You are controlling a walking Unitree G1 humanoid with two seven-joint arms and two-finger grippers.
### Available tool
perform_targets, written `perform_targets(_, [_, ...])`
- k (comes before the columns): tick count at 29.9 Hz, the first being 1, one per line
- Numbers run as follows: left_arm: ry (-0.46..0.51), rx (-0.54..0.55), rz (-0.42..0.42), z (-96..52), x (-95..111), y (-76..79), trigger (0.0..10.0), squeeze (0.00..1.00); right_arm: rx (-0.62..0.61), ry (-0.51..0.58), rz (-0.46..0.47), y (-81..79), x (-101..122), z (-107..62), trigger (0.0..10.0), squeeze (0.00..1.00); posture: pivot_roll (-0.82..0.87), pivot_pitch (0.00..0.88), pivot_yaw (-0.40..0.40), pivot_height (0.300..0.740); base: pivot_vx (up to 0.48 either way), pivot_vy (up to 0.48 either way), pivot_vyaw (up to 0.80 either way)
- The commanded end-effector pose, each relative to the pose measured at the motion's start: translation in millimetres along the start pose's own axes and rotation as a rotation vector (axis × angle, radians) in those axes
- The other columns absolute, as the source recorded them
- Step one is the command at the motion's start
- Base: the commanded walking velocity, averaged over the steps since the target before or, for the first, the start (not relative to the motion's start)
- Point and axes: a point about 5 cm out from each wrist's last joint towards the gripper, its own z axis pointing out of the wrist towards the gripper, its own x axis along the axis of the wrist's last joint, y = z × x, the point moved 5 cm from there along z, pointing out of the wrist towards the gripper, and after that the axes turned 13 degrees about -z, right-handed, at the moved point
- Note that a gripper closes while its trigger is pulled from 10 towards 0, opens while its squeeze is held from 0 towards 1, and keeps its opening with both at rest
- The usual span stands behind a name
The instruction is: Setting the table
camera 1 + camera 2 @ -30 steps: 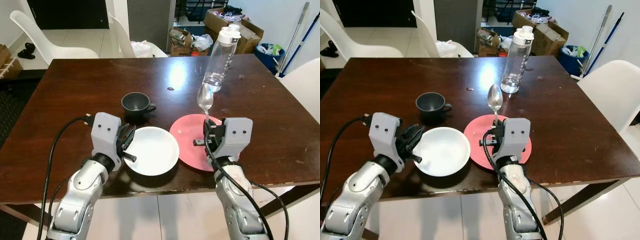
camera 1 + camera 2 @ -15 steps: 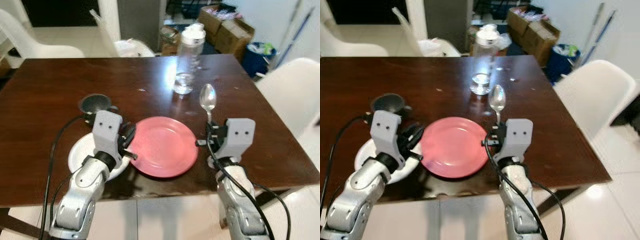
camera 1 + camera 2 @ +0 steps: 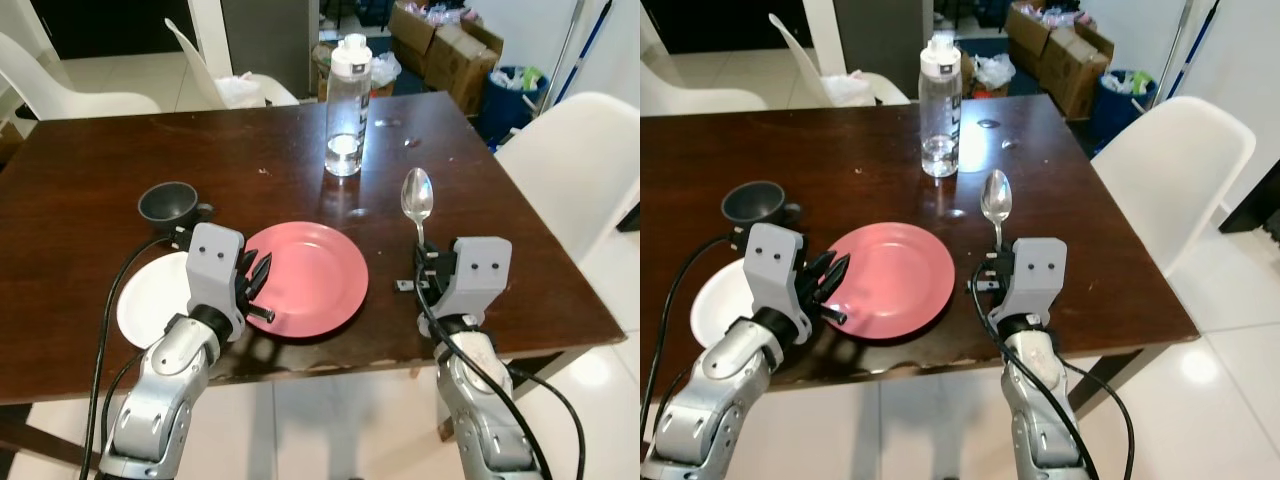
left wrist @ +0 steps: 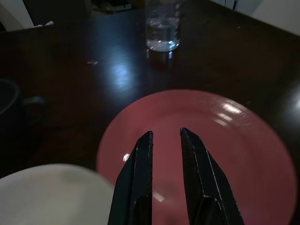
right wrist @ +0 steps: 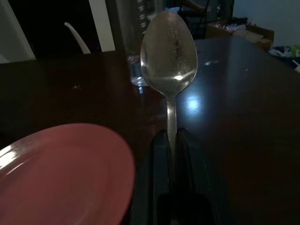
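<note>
A pink plate (image 3: 310, 280) lies near the front edge of the dark wooden table (image 3: 520, 230). To its left sit a white bowl (image 3: 148, 300) and, behind that, a dark cup (image 3: 167, 203). A clear water bottle (image 3: 346, 108) stands further back. My right gripper (image 3: 423, 262) is just right of the plate, shut on the handle of a silver spoon (image 5: 168, 51) held upright, bowl end up. My left gripper (image 4: 166, 137) hovers over the plate's left part, open, with nothing between its fingers.
A white chair (image 3: 570, 150) stands at the table's right side, and two more white chairs (image 3: 80, 95) stand beyond the far edge. Cardboard boxes (image 3: 440, 40) and a blue bin (image 3: 505, 95) are on the floor behind. Bare tabletop lies right of the plate.
The camera has swung to the right along the table. My left gripper went from the white bowl's rim to over the pink plate; my right gripper went from over the plate to its right.
</note>
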Motion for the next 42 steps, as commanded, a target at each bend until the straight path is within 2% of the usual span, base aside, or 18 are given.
perform_targets(1, [-0.025, 0.02, 0.019, -1.8, -6.8, -6.5, 10.0, 0.0, 0.01, -0.002, 0.014, -5.4, 0.1, -1.4, 10.0, 0.0, -0.02, 0.06, 0.058, 0.74, 0.0, 0.0, 0.0])
perform_targets(19, [-0.029, 0.012, 0.009, -3.0, -6.7, -5.5, 10.0, 0.0, 0.044, -0.032, 0.002, -6.0, -3.7, 0.6, 10.0, 0.0, -0.02, 0.059, 0.061, 0.74, 0.0, 0.0, 0.0])
perform_targets(22, [-0.075, 0.034, 0.051, -5.1, -8.4, -18.1, 10.0, 0.0, 0.138, -0.138, 0.03, -7.4, -17.2, 7.1, 10.0, 0.0, -0.02, 0.058, 0.064, 0.74, 0.0, 0.0, 0.0])
perform_targets(26, [-0.092, 0.031, 0.058, -7.8, -2.8, -27.9, 10.0, 0.0, 0.179, -0.185, 0.023, -5.3, -23.2, 10.1, 10.0, 0.0, -0.02, 0.057, 0.061, 0.74, 0.0, 0.0, 0.0])
perform_targets(29, [-0.079, 0.008, 0.08, -16.8, 25.2, -49.9, 10.0, 0.0, 0.24, -0.248, 0.025, -1.2, -30.9, 13.5, 10.0, 0.0, 0.0, 0.059, 0.053, 0.74, 0.0, 0.0, 0.0])
perform_targets(31, [-0.069, -0.012, 0.101, -21.0, 40.0, -55.7, 10.0, 0.0, 0.244, -0.274, -0.015, 4.9, -35.6, 14.9, 10.0, 0.0, 0.0, 0.059, 0.05, 0.74, 0.0, 0.0, 0.0])
perform_targets(37, [-0.07, -0.072, 0.111, -23.2, 48.4, -48.6, 10.0, 0.0, 0.22, -0.338, -0.049, 21.1, -48.1, 15.5, 10.0, 0.0, 0.0, 0.06, 0.053, 0.74, 0.0, 0.0, 0.0])
perform_targets(38, [-0.075, -0.093, 0.116, -23.1, 48.2, -43.8, 10.0, 0.0, 0.212, -0.348, -0.056, 27.5, -51.3, 16.8, 10.0, 0.0, 0.0, 0.06, 0.055, 0.74, 0.0, 0.0, 0.0])
perform_targets(40, [-0.083, -0.131, 0.115, -23.6, 49.3, -35.8, 10.0, 0.0, 0.223, -0.341, -0.05, 32.8, -50.5, 20.1, 10.0, 0.0, 0.0, 0.061, 0.061, 0.74, 0.0, 0.0, 0.0])
perform_targets(42, [-0.085, -0.158, 0.116, -24.5, 51.5, -30.7, 10.0, 0.0, 0.243, -0.315, -0.032, 31.4, -45.4, 23.4, 10.0, 0.0, 0.01, 0.063, 0.068, 0.74, 0.0, 0.0, 0.0])
